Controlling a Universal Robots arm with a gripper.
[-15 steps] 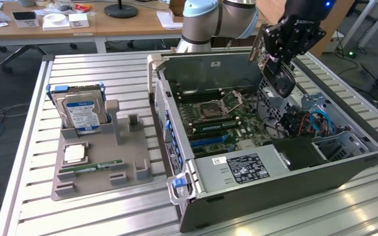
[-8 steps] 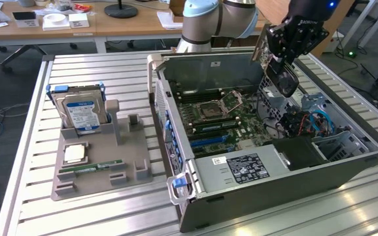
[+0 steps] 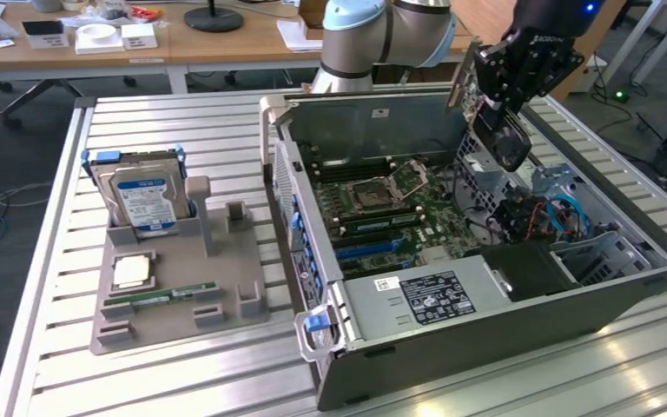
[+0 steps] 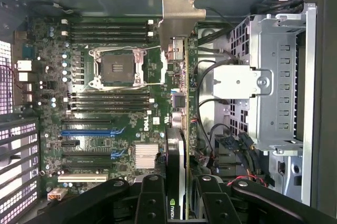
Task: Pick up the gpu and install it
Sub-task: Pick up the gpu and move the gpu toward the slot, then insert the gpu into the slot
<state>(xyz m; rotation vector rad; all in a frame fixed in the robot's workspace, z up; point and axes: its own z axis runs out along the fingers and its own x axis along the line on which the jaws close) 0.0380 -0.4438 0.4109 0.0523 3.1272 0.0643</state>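
Motherboard [image 3: 394,211] in case [image 3: 519,339], gpu [image 3: 507,139] in gripper [image 3: 498,100]

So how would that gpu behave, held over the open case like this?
Probably stiff: the gpu hangs straight, edge-on, from the gripper. Likely fragile, with bare components showing. Its slim edge might twist if nudged.

The gpu [image 3: 503,132], a thin blackish card with 1 silvery bracket [image 3: 469,76] at its raised end, hangs gripped in the air, steeply tilted, bracket toward 11 o'clock, above the open case [image 3: 485,339] at that case's 1 o'clock in the exterior view, unseated, very slim edge-on.
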